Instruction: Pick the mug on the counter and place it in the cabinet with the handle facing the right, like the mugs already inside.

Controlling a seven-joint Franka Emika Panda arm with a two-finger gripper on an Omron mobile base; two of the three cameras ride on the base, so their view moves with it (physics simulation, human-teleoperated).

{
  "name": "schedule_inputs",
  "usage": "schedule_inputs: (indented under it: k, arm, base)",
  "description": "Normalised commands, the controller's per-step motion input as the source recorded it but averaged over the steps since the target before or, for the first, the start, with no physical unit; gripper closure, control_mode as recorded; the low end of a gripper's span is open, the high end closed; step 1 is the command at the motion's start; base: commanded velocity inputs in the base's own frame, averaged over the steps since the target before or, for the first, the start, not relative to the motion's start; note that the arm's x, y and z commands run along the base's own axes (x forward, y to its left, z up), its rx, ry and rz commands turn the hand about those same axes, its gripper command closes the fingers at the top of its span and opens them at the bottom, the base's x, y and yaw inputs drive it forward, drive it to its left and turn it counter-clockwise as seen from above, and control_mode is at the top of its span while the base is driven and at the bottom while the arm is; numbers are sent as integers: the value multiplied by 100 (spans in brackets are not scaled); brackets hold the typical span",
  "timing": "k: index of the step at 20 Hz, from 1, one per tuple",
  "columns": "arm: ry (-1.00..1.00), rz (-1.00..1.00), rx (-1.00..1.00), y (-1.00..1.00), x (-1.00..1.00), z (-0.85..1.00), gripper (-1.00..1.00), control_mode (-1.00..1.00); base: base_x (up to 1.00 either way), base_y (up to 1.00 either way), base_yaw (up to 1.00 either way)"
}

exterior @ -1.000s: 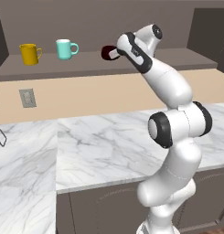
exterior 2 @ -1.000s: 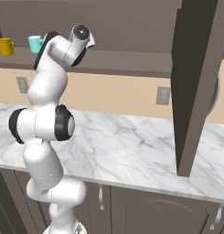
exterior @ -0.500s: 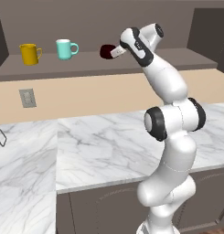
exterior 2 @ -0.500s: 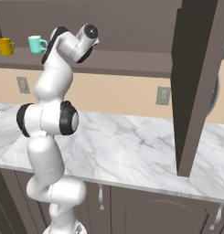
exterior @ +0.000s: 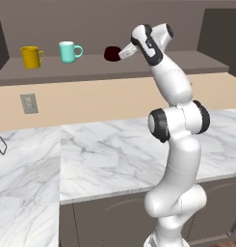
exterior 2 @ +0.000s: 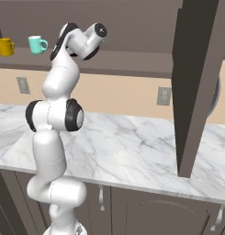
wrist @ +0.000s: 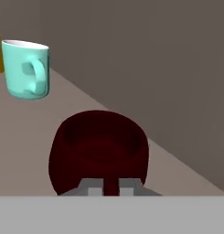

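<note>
1. Arm raised high, reaching up to the cabinet [exterior: 138, 65] above the counter [exterior: 110, 154].
2. Gripper [exterior: 120, 53] at the shelf level, clenched on the handle [wrist: 110, 185] of the mug [exterior: 111, 53], with the fingers [wrist: 91, 188] close together on both sides of the loop.
3. Dark maroon mug seen inside the shelf recess, right of the teal mug [exterior: 69, 51] and apart from it; whether resting on the shelf floor or just above it, cannot tell.
4. Yellow mug [exterior: 31, 56] furthest left on the same shelf, just beside the teal one, both upright with handles to the right.
5. In the hand view, open mouth of the maroon mug turned toward the camera, teal mug at the upper left.
6. Wall outlet [exterior: 28, 103] on the beige wall below the shelf.
</note>
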Motion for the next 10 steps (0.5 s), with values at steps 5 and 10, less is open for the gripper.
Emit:
schedule_inputs:
  k: [5, 10]
  arm:
    - [0, 7, 0, 0, -8, 0, -100, -100]
    - [0, 0, 0, -4, -39, 0, -100, -100]
  base:
    - [0, 0, 0]
    - [0, 0, 0]
